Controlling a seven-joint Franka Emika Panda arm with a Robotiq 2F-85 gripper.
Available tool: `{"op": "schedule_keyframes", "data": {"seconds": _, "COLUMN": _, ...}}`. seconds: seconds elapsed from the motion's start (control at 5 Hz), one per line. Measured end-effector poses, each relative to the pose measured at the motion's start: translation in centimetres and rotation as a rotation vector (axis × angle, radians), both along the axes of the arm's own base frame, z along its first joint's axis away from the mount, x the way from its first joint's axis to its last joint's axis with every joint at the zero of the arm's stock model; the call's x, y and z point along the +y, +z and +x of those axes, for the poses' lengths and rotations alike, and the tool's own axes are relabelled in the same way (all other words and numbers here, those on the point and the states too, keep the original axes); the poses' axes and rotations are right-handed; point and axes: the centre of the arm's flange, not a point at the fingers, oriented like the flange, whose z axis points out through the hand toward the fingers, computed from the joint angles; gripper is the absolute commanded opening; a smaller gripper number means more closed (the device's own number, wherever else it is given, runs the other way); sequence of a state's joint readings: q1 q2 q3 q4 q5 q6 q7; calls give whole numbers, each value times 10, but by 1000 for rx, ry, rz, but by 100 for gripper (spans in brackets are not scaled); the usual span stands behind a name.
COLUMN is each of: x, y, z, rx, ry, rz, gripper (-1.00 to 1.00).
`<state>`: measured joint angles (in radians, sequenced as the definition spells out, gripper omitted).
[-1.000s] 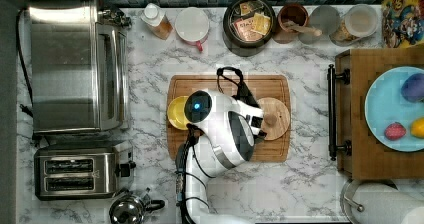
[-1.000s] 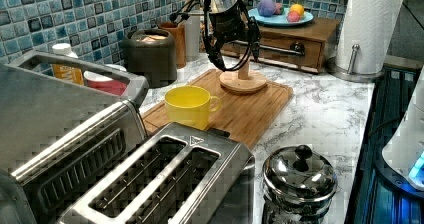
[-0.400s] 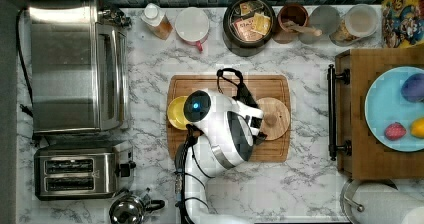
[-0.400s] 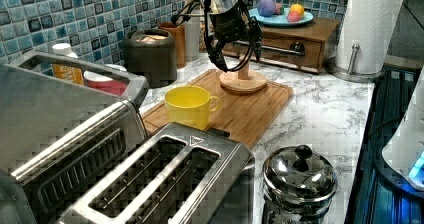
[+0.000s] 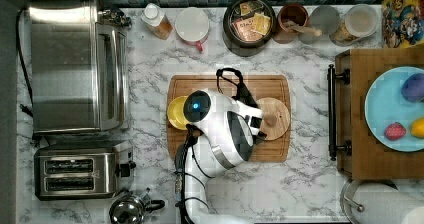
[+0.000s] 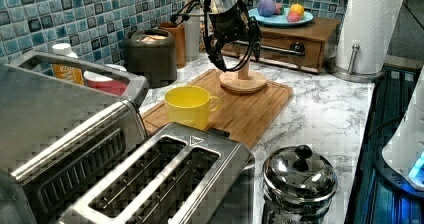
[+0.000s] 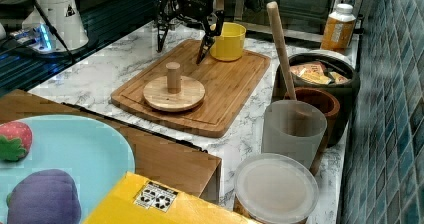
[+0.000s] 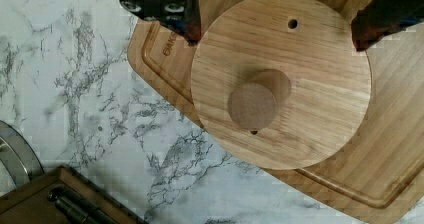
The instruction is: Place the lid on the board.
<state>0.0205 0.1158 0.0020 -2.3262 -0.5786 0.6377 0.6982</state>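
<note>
The lid (image 5: pixel 274 118), a round light-wood disc with a centre knob, lies flat on the board (image 5: pixel 270 84) near the top view's right end. It also shows as the lid (image 7: pixel 172 94), the lid (image 6: pixel 243 81) and the lid (image 8: pixel 280 79). My gripper (image 7: pixel 180 54) hangs open above the board (image 7: pixel 230 89), its fingers spread wide and clear of the lid. In the wrist view the gripper (image 8: pixel 277 19) straddles the disc from above, holding nothing. A yellow cup (image 5: pixel 176 112) stands on the board's other end.
A brown wooden drawer box with a black handle and a blue plate (image 5: pixel 385 109) of toy fruit sits at the top view's right. A toaster oven (image 5: pixel 75 64), toaster (image 5: pixel 75 169) and kettle (image 5: pixel 127 211) fill the top view's left. Jars and a pink mug (image 5: pixel 192 24) line the tiled back wall.
</note>
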Motion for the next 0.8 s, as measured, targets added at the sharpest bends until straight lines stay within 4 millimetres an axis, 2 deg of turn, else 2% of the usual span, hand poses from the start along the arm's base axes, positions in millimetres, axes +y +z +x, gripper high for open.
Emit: {"op": "schedule_keyframes", "data": {"seconds": 0.8, "x": 2, "y": -1, "z": 1, "rx": -5, "ry": 5, "rz": 5, "gripper": 100}}
